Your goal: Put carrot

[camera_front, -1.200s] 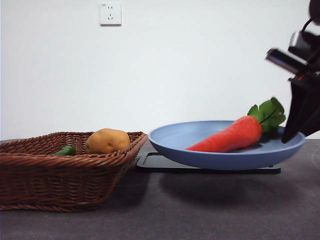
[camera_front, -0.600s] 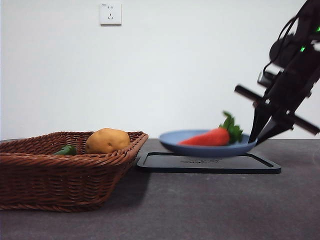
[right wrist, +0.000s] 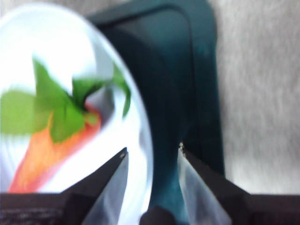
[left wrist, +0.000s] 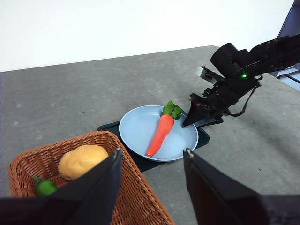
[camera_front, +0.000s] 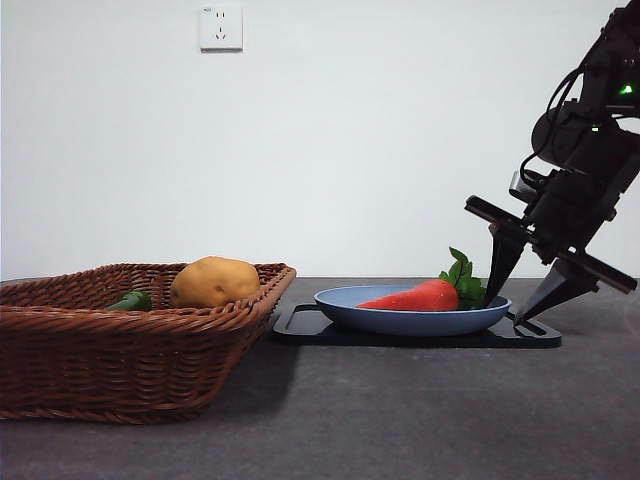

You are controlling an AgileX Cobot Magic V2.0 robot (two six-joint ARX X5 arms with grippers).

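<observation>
Now one carrot [camera_front: 422, 295] lies in one blue plate [camera_front: 340, 305].

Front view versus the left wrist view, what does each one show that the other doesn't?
Only the front view shows the wall socket. Only the left wrist view shows the left gripper, open above the basket, and the full round plate from above. Both show the carrot lying on the plate, the black tray under it, the potato and green vegetable in the basket, and the right gripper open at the plate's rim.
</observation>
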